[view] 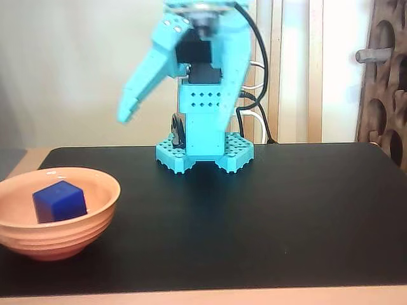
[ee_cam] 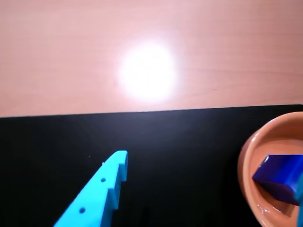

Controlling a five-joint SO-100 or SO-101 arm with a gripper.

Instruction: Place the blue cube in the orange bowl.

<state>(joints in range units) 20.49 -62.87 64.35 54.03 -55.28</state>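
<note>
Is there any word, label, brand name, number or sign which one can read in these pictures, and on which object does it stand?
None: no readable text appears in either view.
The blue cube has plain faces.
The orange bowl shows only ribs and glare spots.
The turquoise arm shows only round holes, no letters.
The gripper carries no marking.
The black mat bears no print.
</note>
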